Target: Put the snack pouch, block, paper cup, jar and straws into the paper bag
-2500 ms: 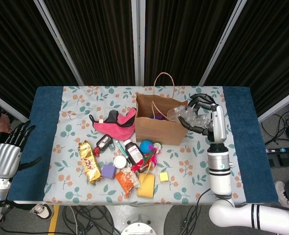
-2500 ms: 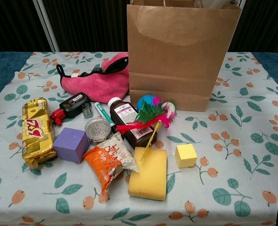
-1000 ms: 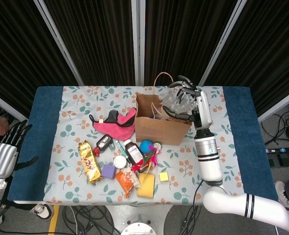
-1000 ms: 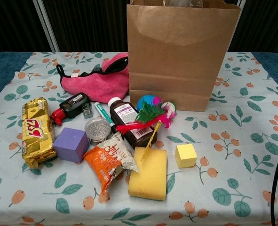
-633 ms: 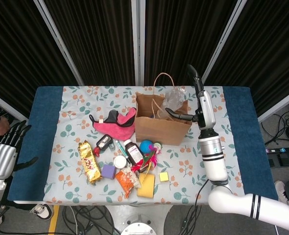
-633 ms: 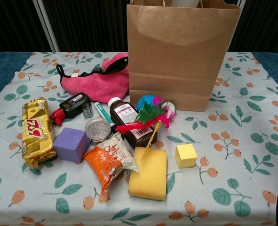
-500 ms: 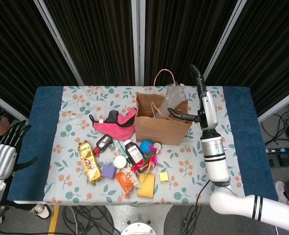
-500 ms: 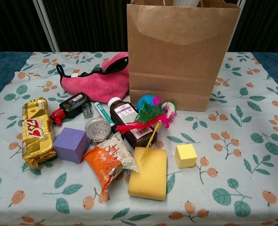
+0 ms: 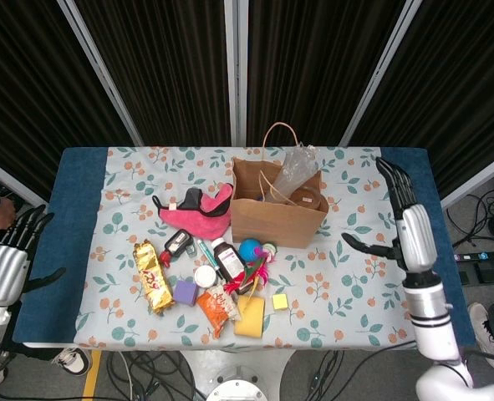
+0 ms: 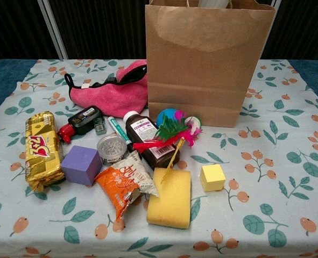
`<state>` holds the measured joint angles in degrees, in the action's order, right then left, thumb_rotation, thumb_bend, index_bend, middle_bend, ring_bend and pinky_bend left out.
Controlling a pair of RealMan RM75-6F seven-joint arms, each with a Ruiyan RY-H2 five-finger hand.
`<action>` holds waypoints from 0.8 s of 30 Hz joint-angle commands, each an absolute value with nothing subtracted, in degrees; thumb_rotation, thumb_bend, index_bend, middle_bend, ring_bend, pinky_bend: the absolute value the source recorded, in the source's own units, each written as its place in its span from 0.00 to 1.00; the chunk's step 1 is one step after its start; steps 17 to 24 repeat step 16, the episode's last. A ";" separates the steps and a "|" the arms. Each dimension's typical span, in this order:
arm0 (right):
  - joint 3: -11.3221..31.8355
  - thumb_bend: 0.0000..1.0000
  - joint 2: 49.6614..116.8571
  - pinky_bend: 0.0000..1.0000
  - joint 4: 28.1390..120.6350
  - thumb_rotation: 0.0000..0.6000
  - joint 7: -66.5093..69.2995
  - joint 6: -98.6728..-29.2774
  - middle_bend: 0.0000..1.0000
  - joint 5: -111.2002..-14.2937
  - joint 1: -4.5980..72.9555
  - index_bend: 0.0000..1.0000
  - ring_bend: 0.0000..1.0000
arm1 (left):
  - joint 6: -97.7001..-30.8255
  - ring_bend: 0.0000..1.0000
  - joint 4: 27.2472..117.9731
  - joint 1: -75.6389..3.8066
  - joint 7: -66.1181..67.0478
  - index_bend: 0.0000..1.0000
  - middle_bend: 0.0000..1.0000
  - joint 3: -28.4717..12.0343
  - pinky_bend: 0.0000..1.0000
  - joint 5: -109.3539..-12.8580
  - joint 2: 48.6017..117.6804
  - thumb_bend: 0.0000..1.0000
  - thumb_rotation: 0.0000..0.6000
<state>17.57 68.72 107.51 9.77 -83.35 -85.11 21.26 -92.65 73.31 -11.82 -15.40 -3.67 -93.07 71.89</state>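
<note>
The brown paper bag (image 9: 276,219) (image 10: 207,59) stands upright at the table's middle back. A clear packet of straws (image 9: 295,167) pokes out of its top. An orange snack pouch (image 9: 217,307) (image 10: 125,183), a purple block (image 9: 185,291) (image 10: 82,165), a small yellow block (image 9: 280,302) (image 10: 212,177) and a silver-lidded jar (image 9: 205,276) (image 10: 111,148) lie in front of the bag. My right hand (image 9: 405,221) hovers to the right of the bag, fingers spread, holding nothing. My left hand (image 9: 12,255) hangs open past the table's left edge. The chest view shows neither hand.
A pink cloth pouch (image 9: 198,213), a gold snack bar (image 9: 150,276), a brown bottle (image 9: 228,259), a feather toy (image 9: 255,267) and a yellow sponge (image 9: 249,317) crowd the same patch. Blue cloth strips (image 9: 79,217) border the floral tablecloth on both sides.
My right hand carried the straw packet over the bag, let it go into the opening, then drew back to the right with fingers spread. The left hand barely moved.
</note>
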 commanded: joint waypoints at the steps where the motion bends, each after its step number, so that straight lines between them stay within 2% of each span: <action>1: 7.05 0.00 61.67 0.00 101.50 1.00 -5.46 -88.57 0.03 -90.54 11.32 0.02 0.00 | -92.76 0.08 73.88 -11.71 -14.80 0.12 0.14 -3.41 0.21 -93.43 71.62 0.03 1.00; 5: 3.97 0.00 63.14 0.00 96.18 1.00 -9.98 -91.72 0.02 -90.57 7.04 0.02 0.00 | -93.13 0.08 75.26 -11.30 -13.44 0.12 0.14 -2.64 0.21 -94.37 71.22 0.03 1.00; 13: 2.41 0.00 67.85 0.00 83.68 1.00 -8.37 -92.55 0.02 -88.33 3.67 0.02 0.00 | -92.81 0.08 76.98 -10.09 -11.89 0.12 0.14 -1.26 0.21 -94.54 69.68 0.03 1.00; 24: 2.45 0.00 68.78 0.00 81.85 1.00 -7.64 -91.85 0.02 -87.45 3.37 0.02 0.00 | -92.23 0.08 76.84 -10.02 -12.13 0.12 0.14 -1.21 0.21 -94.10 69.71 0.03 1.00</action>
